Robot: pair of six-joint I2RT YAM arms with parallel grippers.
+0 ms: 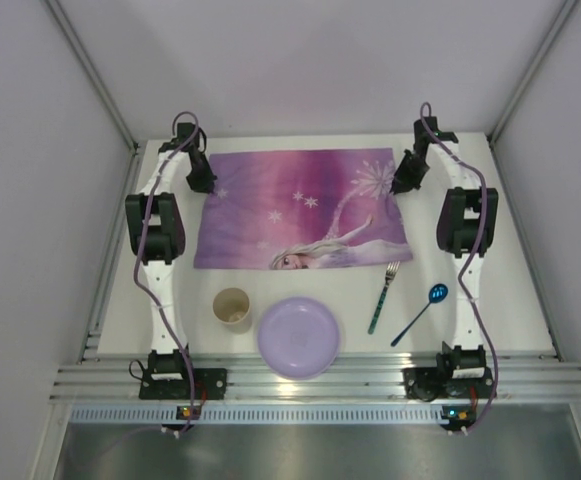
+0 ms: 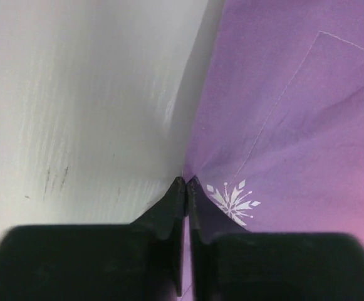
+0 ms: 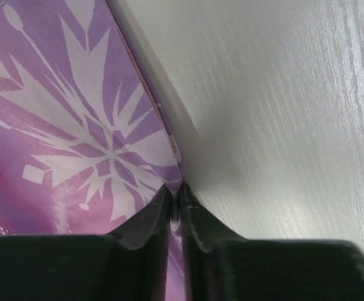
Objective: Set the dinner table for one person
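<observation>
A purple-pink cartoon-printed placemat (image 1: 305, 207) lies on the white dinner table (image 1: 510, 285), toward the back. My left gripper (image 1: 206, 187) is shut on the placemat's left edge (image 2: 197, 179). My right gripper (image 1: 402, 186) is shut on the placemat's right edge (image 3: 169, 179). A lilac plate (image 1: 298, 337), a beige cup (image 1: 232, 308), a teal-handled fork (image 1: 384, 297) and a blue spoon (image 1: 421, 312) lie near the front of the table.
Grey walls enclose the table on three sides. A metal rail (image 1: 320, 378) with both arm bases runs along the near edge. The fork and spoon lie right of the plate, the cup left of it.
</observation>
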